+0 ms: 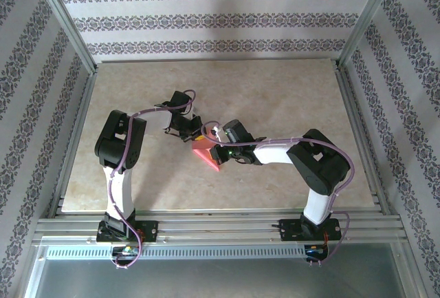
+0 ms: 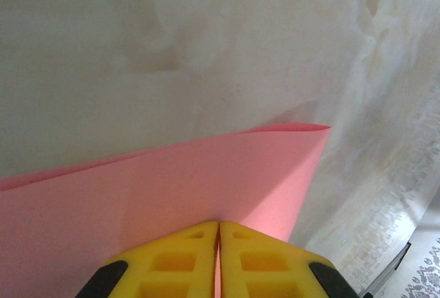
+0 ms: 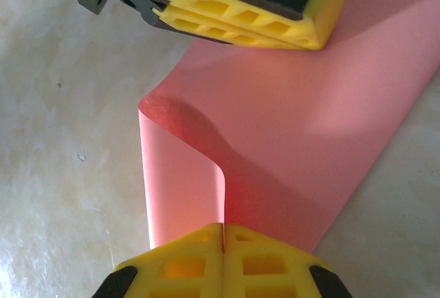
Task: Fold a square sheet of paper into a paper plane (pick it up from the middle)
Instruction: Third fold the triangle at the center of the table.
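Step in hand, as I judge it: an early fold, the sheet doubled over but not yet creased.

Left claw (image 1: 194, 133): yellow pads pressed together, pinching one edge of the square sheet of paper (image 1: 208, 155). From its wrist camera the pink sheet runs straight into the seam between the pads.

Sheet sits mid-table (image 1: 289, 98) between the two claws, bowed and partly lifted, not flat.

Right claw (image 1: 214, 138): also closed tight on the sheet, gripping a flap that curls up into its pads.

Next move, I reckon, calls for bringing the two held edges into line. The bend then has to be laid down on the table and pressed sharp. Uneven pull would skew the crease.

From above, the long axis runs diagonally, from the claws toward the near right, with a corner pointing at the near edge.
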You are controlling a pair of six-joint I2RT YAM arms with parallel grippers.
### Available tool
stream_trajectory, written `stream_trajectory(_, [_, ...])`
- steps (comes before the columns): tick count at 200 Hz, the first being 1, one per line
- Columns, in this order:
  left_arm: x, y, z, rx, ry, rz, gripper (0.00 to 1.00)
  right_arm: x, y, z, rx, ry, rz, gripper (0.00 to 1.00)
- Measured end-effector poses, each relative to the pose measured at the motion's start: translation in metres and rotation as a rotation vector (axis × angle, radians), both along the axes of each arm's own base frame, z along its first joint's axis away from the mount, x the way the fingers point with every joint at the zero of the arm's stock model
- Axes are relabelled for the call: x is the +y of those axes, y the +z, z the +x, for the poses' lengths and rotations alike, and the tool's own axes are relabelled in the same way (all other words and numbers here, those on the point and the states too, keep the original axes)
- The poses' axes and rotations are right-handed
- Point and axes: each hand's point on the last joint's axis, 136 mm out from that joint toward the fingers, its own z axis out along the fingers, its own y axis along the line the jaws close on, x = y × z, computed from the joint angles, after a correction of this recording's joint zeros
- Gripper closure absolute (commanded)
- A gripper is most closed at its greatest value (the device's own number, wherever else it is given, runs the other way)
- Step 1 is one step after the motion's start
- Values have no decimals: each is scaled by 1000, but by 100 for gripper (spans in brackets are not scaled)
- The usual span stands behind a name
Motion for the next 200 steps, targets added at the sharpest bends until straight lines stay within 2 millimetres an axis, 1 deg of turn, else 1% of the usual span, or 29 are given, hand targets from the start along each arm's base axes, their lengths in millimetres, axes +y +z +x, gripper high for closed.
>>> stream_trajectory(98, [0,0,0,1,-1,1,89,-7,-8,2,17,-22,-34,96])
stream_trajectory(200, [0,0,0,2,-1,1,89,-5,-10,5,24,-24,-43,96])
